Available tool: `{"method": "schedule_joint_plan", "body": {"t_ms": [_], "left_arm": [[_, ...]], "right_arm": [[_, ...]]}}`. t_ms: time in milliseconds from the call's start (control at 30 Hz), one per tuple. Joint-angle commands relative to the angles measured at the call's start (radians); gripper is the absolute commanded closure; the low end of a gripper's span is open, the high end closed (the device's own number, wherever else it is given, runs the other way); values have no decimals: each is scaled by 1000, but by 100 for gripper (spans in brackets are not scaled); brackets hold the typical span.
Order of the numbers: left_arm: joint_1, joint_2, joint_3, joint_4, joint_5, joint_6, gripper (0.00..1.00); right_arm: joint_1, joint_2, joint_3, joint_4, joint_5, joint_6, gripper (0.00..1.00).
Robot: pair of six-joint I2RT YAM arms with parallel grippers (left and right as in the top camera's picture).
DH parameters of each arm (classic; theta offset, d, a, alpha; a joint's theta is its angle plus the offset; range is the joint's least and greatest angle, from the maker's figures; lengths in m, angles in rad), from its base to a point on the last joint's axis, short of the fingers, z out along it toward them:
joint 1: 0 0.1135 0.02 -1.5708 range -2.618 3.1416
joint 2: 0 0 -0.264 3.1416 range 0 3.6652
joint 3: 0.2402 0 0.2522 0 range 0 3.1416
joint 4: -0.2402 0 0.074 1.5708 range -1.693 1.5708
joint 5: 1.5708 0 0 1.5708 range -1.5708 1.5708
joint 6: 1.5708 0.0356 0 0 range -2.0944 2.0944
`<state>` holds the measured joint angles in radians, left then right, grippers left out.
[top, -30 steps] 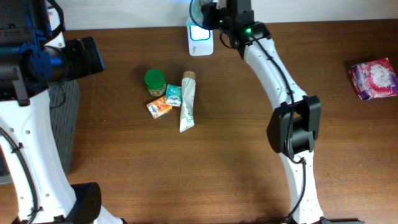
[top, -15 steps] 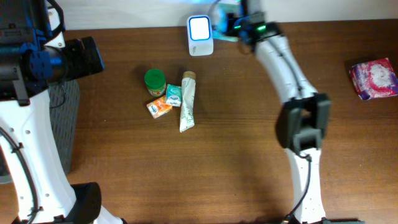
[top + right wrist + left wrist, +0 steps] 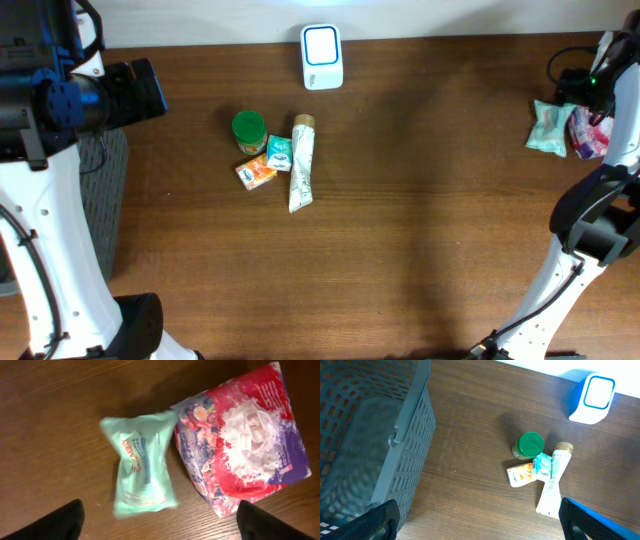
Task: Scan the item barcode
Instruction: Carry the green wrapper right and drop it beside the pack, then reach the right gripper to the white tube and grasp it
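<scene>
Your right gripper is spread wide and holds nothing. The teal packet lies at the far right of the overhead view, blurred, against the floral packet. Your left gripper is also wide and empty. Risk: the teal packet may not be settled, so a low swing away could drag it or knock both packets.
</scene>
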<state>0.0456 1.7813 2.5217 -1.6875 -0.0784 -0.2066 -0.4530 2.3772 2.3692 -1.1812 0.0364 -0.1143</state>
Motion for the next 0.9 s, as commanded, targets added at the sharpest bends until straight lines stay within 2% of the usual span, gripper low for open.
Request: {"method": "schedule_joint_plan", "body": {"t_ms": [0,67,167,200,300,433,567,733,767,800,833,867], "left_arm": [[5,-4,2,0,7,-5,1],[5,-4,2,0,7,-5,1],[5,-4,2,0,6,-5,1],[5,-4,2,0,7,-5,1],[3,-4,2,0,7,-5,1],[3,-4,2,0,7,-5,1],[3,-4,2,0,7,-5,1],[3,-4,2,0,7,-5,1],[3,-4,2,0,7,-5,1],[3,-4,2,0,7,-5,1],[3,-4,2,0,7,-5,1],[3,-4,2,0,6,-5,1]], "right_arm": [[23,16,-3,-1,-59,2,3],[65,16,-3,-7,-225,2,3],[196,16,-3,-82,-620,2,3],[246,16,-3,-122,-644,2,3],[439,16,-3,-222,-642,2,1],[636,17,-3,-226,-603,3,1],[775,20,-3,-208,-602,44,1],[874,20,-3,-186,-603,44,1],[877,20,-3,-175,-576,105,1],[877,20,-3,-173,-460,284,1],[881,21,-4,-171,-384,391,1],[891,25,-4,-154,-379,412,1]]}}
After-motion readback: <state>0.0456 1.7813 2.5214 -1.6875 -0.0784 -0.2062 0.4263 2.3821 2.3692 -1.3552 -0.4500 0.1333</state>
